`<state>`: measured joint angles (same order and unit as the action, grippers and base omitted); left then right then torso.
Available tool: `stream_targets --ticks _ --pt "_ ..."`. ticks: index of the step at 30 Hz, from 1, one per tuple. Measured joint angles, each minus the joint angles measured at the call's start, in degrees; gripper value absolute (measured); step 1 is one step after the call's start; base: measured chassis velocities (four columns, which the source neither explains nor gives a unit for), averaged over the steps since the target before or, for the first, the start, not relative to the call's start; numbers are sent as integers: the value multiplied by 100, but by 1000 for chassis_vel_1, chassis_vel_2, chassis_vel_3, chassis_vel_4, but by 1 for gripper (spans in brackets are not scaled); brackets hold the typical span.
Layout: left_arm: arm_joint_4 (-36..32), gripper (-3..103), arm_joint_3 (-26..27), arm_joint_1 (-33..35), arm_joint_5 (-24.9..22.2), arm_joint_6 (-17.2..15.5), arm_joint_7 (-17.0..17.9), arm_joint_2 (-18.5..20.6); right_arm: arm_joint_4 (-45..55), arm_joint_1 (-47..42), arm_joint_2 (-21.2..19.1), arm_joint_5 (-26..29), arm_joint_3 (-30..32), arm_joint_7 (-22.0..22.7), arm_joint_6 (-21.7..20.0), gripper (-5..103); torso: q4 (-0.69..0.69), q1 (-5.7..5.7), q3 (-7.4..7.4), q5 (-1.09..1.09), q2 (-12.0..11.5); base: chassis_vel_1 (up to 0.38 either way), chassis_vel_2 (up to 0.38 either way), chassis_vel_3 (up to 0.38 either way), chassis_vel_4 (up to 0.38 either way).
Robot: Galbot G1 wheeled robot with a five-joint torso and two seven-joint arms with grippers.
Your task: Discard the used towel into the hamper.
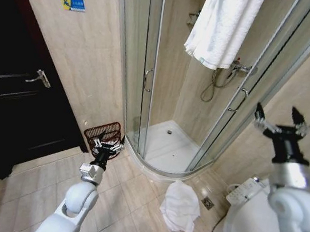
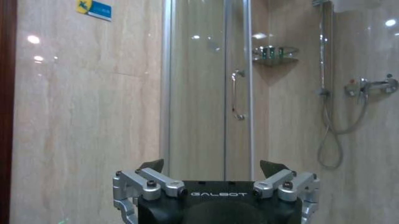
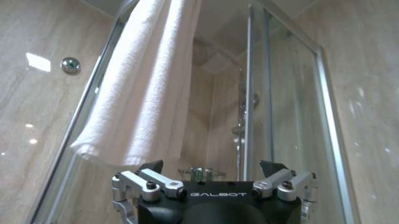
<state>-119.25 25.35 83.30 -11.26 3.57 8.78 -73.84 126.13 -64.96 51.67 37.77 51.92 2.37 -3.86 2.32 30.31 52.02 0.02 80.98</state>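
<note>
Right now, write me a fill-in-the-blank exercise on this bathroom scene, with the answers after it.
1. One white towel hangs over the top of the ____ enclosure.
2. A second, crumpled towel lies on the ____.
3. The hamper stands against the wall between the shower and the dark ____.
4. The right gripper is raised with its fingers ____; the left gripper is low, by the hamper.

Answers: shower; floor; door; open

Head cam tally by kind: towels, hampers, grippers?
Towels: 2, one hanging over the shower screen, one crumpled on the floor tiles
Hampers: 1, the hamper by the wall
Grippers: 2, left gripper near the hamper, right gripper raised, both open and empty
Total: 5
</note>
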Motion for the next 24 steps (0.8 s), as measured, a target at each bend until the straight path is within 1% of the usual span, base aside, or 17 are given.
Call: stream_targets --ticks 1,4,5,9,10,11,14,15,19,20,22,23,24 --pt "0 100 0 0 0 0 0 0 0 0 0 0 0 0 0 100 0 0 0 0 0 0 0 0 0" --pt "20 100 -32 -59 67 -16 62 -63 -480 700 -495 297 -231 -100 -150 100 -2 -3 -4 -2 -5 0 0 0 0" --pt "20 100 -32 -59 67 -16 62 -63 -480 700 -495 297 -231 -100 -150 100 -2 -3 -4 -2 -5 0 0 0 0" --pt "27 100 -93 -89 101 -115 180 -107 -1080 1779 -1001 603 -811 -161 -232 100 -2 -5 -6 -1 -11 0 0 0 0" --pt "27 100 -99 -77 101 -128 185 -105 -1188 2047 -1092 664 -963 -161 -250 100 -2 -5 -7 -1 -13 0 0 0 0" --pt "27 100 -99 -77 101 -128 185 -105 -1188 2047 -1092 664 -963 -161 -250 100 -2 -5 -7 -1 -13 0 0 0 0" --pt "52 100 -90 -37 103 -130 186 -107 -1536 3045 -1433 907 -1590 -152 -345 100 0 -6 -9 -3 -15 0 0 0 0" --pt "52 100 -90 -37 103 -130 186 -107 -1536 3045 -1433 907 -1590 -152 -345 100 0 -6 -9 -3 -15 0 0 0 0" --pt "110 100 -43 17 130 -99 186 -144 -1825 4161 -1621 1150 -2312 -102 -412 100 -3 -9 -11 -1 -19 0 0 0 0" --pt "110 100 -43 17 130 -99 186 -144 -1825 4161 -1621 1150 -2312 -102 -412 100 -3 -9 -11 -1 -19 0 0 0 0" --pt "103 100 -4 68 130 -94 202 -154 -1906 4800 -1636 1251 -2729 -57 -418 100 -2 -10 -12 -4 -20 0 0 0 0" --pt "103 100 -4 68 130 -94 202 -154 -1906 4800 -1636 1251 -2729 -57 -418 100 -2 -10 -12 -4 -20 0 0 0 0" --pt "88 100 15 89 130 -94 215 -152 -1943 5047 -1623 1301 -2900 -30 -427 100 -1 -11 -12 -4 -20 0 0 0 0"
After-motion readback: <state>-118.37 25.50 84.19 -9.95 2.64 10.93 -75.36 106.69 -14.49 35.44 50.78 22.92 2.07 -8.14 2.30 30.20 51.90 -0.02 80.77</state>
